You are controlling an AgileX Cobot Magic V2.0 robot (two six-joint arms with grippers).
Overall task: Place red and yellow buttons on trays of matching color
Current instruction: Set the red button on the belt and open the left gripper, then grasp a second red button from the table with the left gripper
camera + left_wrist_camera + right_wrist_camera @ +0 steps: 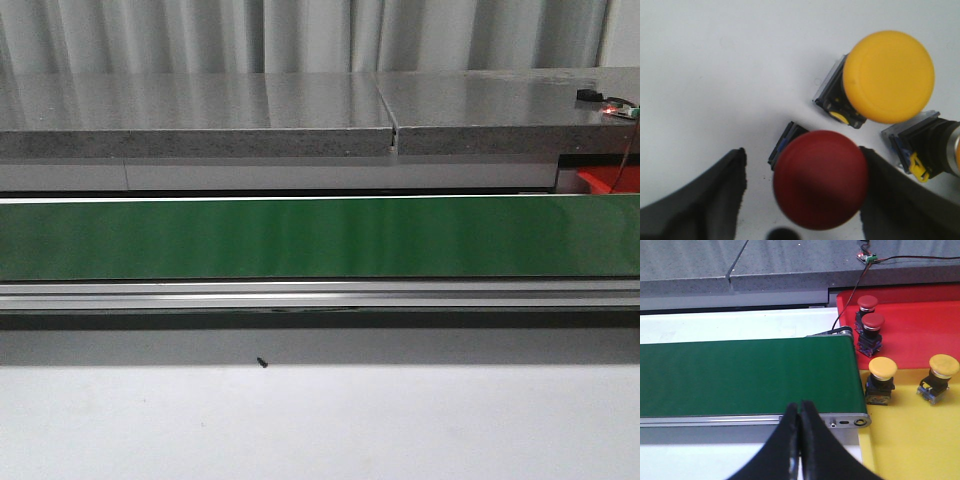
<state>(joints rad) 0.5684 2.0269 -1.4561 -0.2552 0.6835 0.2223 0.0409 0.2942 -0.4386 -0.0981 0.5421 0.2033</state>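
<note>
Glossy plastic red button (821, 179), matt green belt (320, 238), brushed-metal rail (320, 294)

The front camera looked low and level across the green belt (320, 238). The right wrist camera viewed that same belt's end from above. The left wrist camera hung close over buttons (820, 177).

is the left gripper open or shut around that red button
Open. In the left wrist view its two dark fingers stand wide apart, with the red button between them; one touches the cap's edge, the other is clear of it.
</note>
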